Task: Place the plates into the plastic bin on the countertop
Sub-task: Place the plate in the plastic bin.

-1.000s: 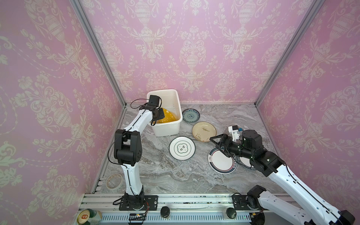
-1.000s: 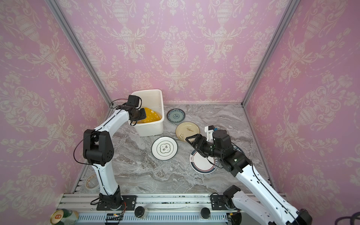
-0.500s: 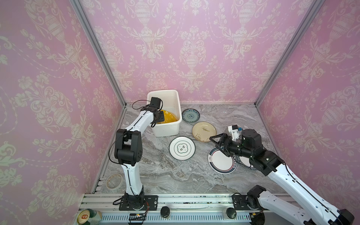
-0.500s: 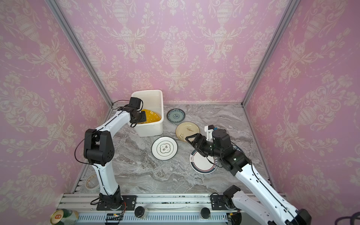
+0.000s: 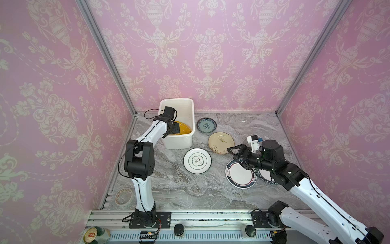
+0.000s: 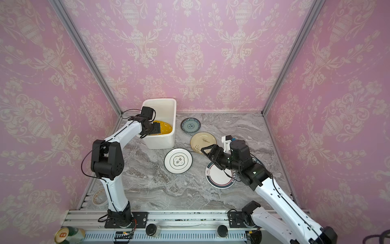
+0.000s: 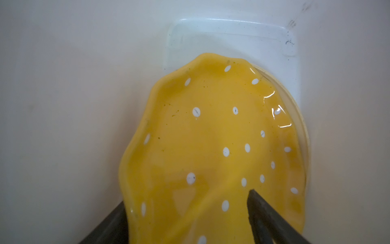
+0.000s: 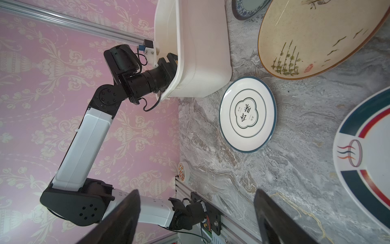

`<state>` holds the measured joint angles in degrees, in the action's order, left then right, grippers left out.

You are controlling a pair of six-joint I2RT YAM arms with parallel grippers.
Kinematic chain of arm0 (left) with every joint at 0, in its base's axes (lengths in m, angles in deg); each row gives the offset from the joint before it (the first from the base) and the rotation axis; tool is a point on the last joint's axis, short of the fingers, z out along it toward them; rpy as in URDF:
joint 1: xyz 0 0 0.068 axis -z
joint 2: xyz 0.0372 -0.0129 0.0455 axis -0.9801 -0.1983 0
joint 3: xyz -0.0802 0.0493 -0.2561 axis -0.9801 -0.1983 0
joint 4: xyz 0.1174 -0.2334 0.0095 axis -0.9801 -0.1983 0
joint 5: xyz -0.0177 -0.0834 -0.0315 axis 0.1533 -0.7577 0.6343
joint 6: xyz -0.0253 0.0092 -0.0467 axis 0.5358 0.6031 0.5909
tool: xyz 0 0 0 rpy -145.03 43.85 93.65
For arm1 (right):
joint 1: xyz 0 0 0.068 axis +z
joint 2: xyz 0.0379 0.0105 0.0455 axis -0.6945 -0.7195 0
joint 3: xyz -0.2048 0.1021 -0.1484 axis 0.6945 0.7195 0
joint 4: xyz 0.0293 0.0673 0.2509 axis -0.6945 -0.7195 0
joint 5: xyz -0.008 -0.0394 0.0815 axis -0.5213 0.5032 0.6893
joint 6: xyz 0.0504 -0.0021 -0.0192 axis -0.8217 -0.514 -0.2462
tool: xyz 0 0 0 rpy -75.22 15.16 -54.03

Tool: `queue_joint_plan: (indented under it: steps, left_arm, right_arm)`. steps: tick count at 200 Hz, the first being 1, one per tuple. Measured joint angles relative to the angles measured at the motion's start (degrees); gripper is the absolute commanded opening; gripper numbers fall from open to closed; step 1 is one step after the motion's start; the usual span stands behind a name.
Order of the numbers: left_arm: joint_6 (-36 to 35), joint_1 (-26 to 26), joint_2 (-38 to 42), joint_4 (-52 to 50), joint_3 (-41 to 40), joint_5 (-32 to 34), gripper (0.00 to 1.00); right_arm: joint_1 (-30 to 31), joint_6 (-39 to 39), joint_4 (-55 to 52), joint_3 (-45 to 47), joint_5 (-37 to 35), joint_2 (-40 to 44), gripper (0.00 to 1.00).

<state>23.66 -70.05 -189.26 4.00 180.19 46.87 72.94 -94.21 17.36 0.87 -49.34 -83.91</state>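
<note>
Your countertop [image 5: 168, 190] carries the bin [image 5: 179, 143] at its far left corner. In the bin's near end lies the yellow plate [image 7: 211, 137], over a second plate [image 7: 304, 135] of which only the rim shows. Out on the countertop you have the banded plate [image 5: 239, 174], the cream plate [image 5: 220, 142], the white plate [image 5: 197, 161] and the teal plate [image 5: 206, 125]. Your left gripper [image 7: 187, 197] is inside the bin, jaws spread either side of the yellow plate's edge, not pinching it. Your right gripper [image 8: 196, 191] hovers by the banded plate's edge, jaws wide, holding nothing.
</note>
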Motion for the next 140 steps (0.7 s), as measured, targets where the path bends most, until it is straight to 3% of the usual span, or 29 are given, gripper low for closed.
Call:
queue_joint_plan:
  steps: [40,77,140]
  left_arm:
    - [-0.17,0.35,1.79,-0.83,0.0,1.22,0.91]
    - [-0.11,0.57,8.37,0.07,-0.04,2.58,0.96]
    - [0.07,0.66,15.98,1.36,-1.11,3.1,0.97]
  right_arm:
    - [0.0,0.0,-0.02,0.0,0.0,0.0,0.85]
    - [0.0,0.0,-0.04,0.0,-0.04,0.07,0.85]
    - [0.0,0.0,-0.76,-0.33,-0.28,0.79,0.85]
